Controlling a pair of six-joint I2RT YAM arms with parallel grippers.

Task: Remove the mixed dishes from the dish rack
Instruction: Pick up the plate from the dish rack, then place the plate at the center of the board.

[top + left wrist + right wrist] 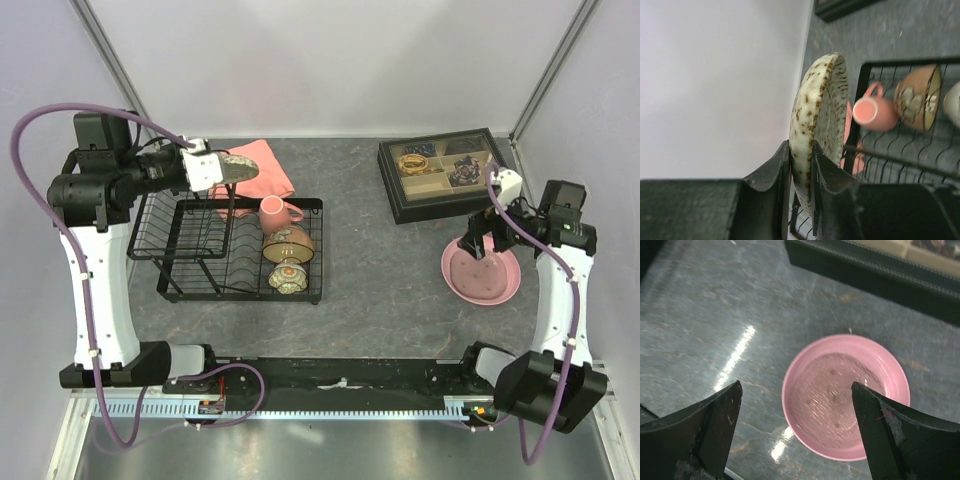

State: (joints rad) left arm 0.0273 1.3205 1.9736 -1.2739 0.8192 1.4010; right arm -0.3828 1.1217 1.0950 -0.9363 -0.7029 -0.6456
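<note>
My left gripper [226, 170] is shut on the rim of the grey speckled bowl [243, 167] and holds it on edge in the air above the back of the black wire dish rack [190, 250]. In the left wrist view the fingers [775, 175] pinch the bowl [820, 110]. In the rack stand the pink mug [275, 212], the small brown floral bowl [288, 243] and another small patterned dish [287, 277]. The large pink plate [482, 272] lies flat on the table at the right. My right gripper [480, 238] is open and empty just above it, also in the right wrist view [796, 390].
A pink folded cloth [268, 160] lies behind the rack. A black compartmented tray of trinkets [445, 172] stands at the back right, just beyond the plate [846, 397]. White walls close the back and sides.
</note>
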